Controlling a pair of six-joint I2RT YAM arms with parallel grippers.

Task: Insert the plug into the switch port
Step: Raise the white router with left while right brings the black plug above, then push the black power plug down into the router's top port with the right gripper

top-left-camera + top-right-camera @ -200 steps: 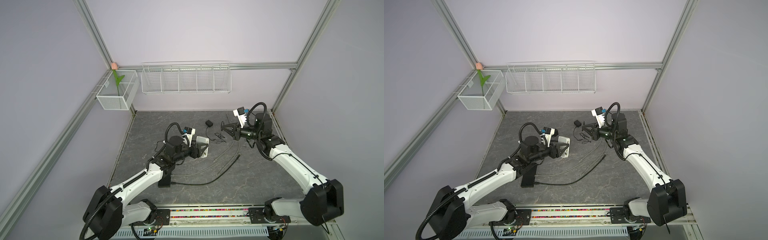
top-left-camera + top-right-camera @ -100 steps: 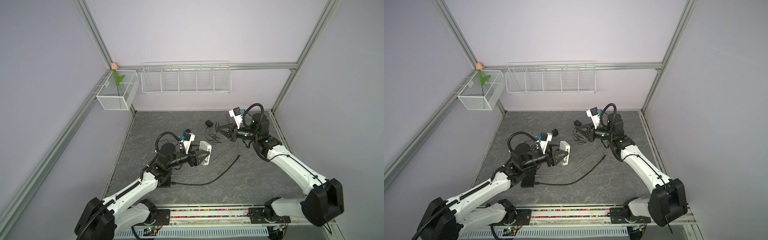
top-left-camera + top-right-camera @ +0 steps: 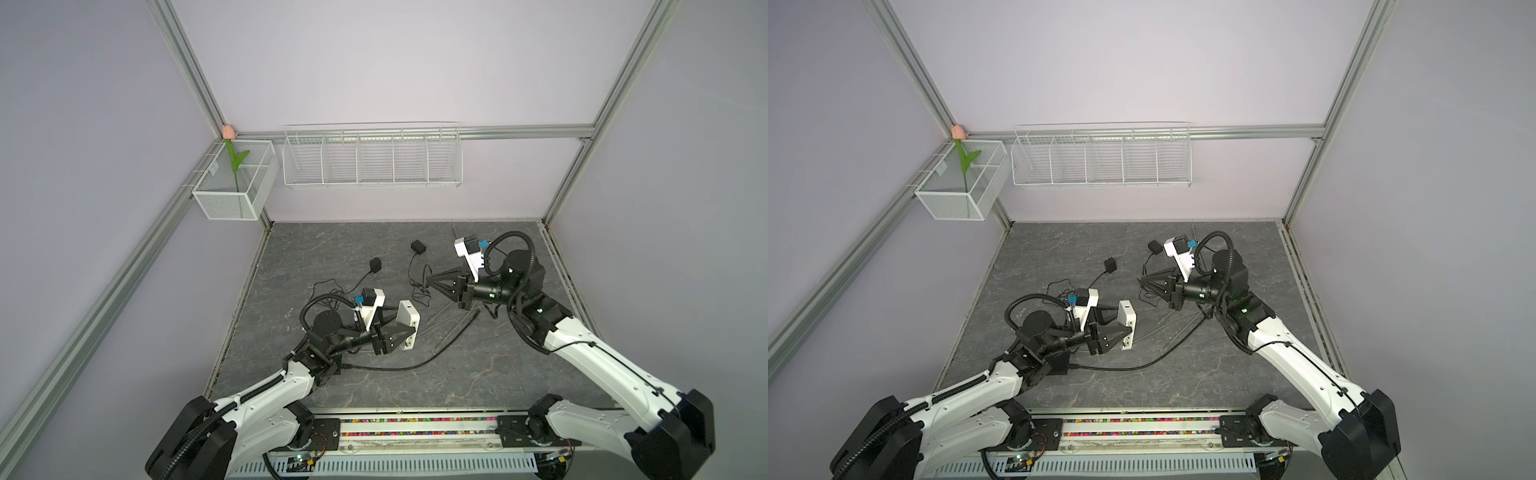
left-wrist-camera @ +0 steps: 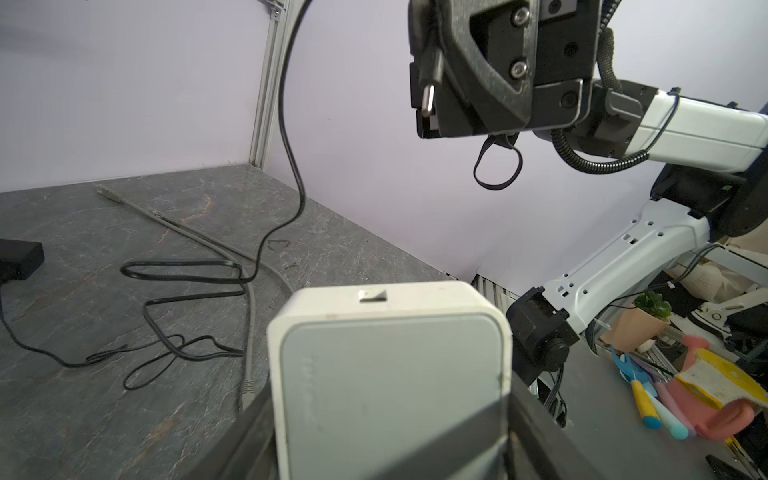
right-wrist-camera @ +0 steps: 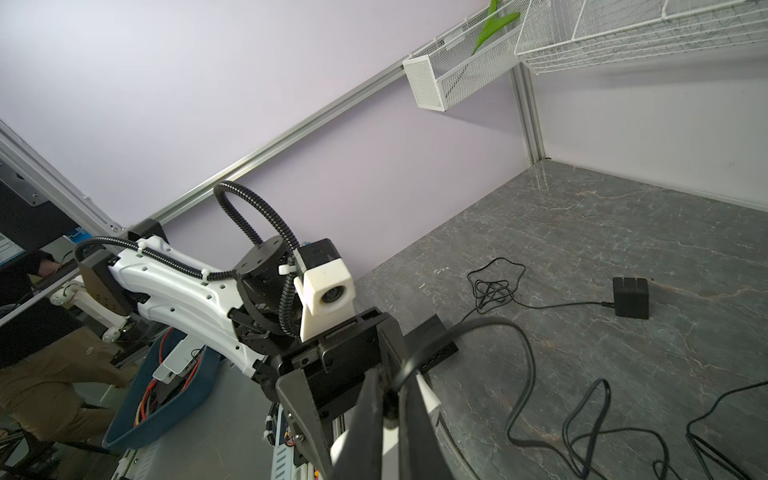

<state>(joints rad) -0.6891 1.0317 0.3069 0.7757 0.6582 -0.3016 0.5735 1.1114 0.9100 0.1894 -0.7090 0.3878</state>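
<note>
The white switch [image 4: 390,374], clenched in the left hand [image 3: 401,326], is drawn toward the front edge of the counter [image 3: 457,374], while the plug [image 4: 428,85], pinched in the right hand [image 3: 430,284], is brought closer yet kept apart from it: alignment is judged next.

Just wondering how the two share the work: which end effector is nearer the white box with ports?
Left. The left end effector grips the white switch itself; the right end effector, shut on the plug, hangs apart from it, nearer the back wall.
</note>
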